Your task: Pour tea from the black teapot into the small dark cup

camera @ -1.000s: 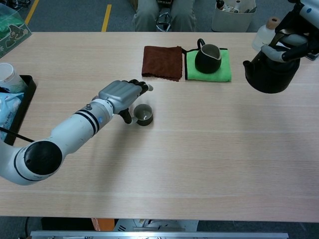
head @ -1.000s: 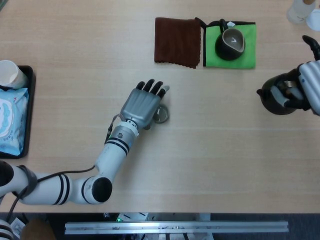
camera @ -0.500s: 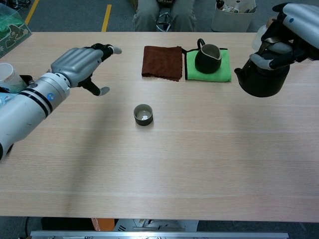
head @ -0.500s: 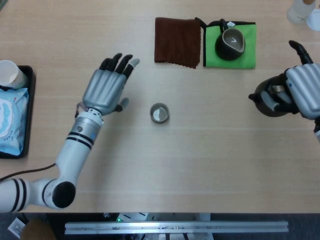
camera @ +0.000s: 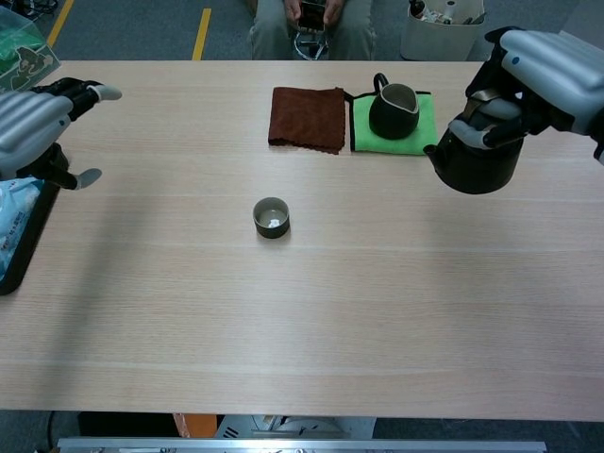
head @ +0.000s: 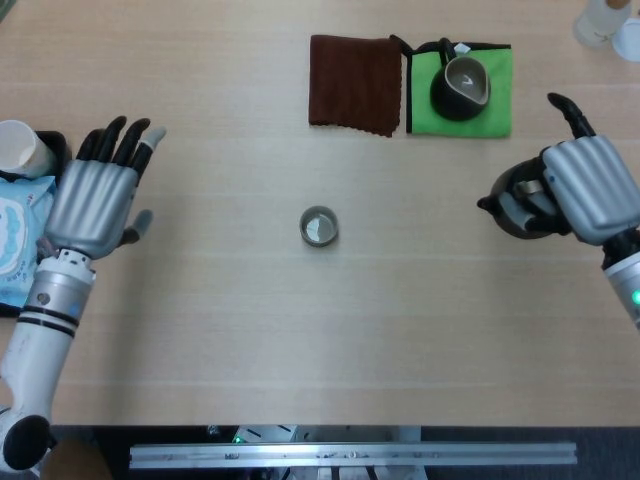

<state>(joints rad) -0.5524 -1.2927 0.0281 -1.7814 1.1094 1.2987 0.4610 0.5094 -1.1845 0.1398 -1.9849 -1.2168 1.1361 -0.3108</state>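
The table carries everything. Near its far edge lie a brown cloth and, touching it on the right, a green cloth with a dark pitcher standing on it. At the left edge there is a black tray with a light blue packet and a paper cup.

The black teapot is at the right side of the table, held up by the right hand. Its fingers are closed over the handle at the top of the pot, and the spout points toward the middle of the table. In the chest view the pot seems lifted off the surface, though I cannot be sure. I judge that it is heavy for its size, stiff and rather smooth, and heavier if full, so the grip on the handle must stay firm when it tips.

The left hand is at the left edge, just beside the tray, with fingers spread and holding nothing.

The small dark cup stands alone in the middle of the table, well apart from the pot. It looks light and easy to push, so the spout should come above it and not touch it.
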